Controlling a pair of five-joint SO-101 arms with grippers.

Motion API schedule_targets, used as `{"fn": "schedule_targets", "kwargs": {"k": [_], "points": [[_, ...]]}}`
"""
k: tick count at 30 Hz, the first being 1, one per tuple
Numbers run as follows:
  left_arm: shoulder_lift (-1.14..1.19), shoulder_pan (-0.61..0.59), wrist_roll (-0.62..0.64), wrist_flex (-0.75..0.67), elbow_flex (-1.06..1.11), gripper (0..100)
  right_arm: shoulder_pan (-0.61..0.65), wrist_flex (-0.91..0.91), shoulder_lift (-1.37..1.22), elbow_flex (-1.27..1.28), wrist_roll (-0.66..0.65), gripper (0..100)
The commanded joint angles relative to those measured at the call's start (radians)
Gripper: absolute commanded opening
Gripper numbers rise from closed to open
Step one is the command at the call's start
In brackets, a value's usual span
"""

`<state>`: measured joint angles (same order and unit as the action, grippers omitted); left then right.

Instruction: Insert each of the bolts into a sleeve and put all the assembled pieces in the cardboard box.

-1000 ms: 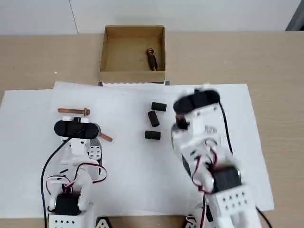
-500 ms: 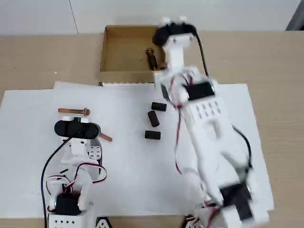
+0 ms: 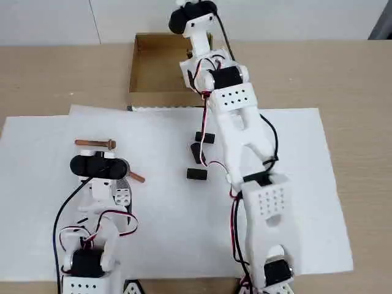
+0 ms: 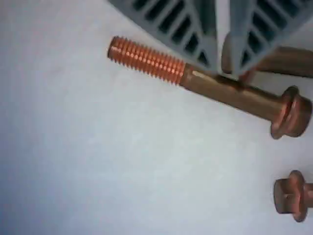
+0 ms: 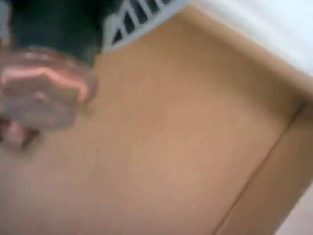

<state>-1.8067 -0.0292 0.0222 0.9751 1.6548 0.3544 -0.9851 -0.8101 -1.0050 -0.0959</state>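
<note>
Cardboard box [image 3: 153,67] sits at the table's far edge. The right gripper [image 5: 61,22] hangs over it, near its far right corner. Its fingers squeeze a black sleeve [image 5: 44,29] with a bolt [image 5: 44,83] inside. The bolt's head seems to point down at the box floor.

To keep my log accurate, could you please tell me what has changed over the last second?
The right arm swung forward from beside the black sleeves and now reaches over the cardboard box, carrying a sleeved bolt. No pick-up or release is visible. The left arm, the loose bolts and those sleeves stayed where they were.
</note>
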Motion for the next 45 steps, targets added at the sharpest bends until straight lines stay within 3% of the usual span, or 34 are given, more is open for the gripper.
{"fn": "schedule_targets", "kwargs": {"k": [1, 10, 16, 26, 45], "points": [[-0.009, -0.005, -0.003, 0.003, -0.004, 1, -0.007, 0.007, -0.088, -0.244, -0.046, 0.3], [-0.009, -0.005, -0.003, 0.003, -0.004, 1, 0.045, 0.001, -0.375, -0.611, -0.239, 1.2], [-0.009, -0.005, -0.003, 0.003, -0.004, 1, 0.076, -0.004, -0.433, -0.644, -0.305, 17.9], [-0.009, -0.005, -0.003, 0.003, -0.004, 1, 0.090, -0.015, -0.429, -0.647, -0.307, 13.3], [-0.009, -0.005, -0.003, 0.003, -0.004, 1, 0.082, -0.529, -0.107, -0.677, -0.304, 13.3]]}}
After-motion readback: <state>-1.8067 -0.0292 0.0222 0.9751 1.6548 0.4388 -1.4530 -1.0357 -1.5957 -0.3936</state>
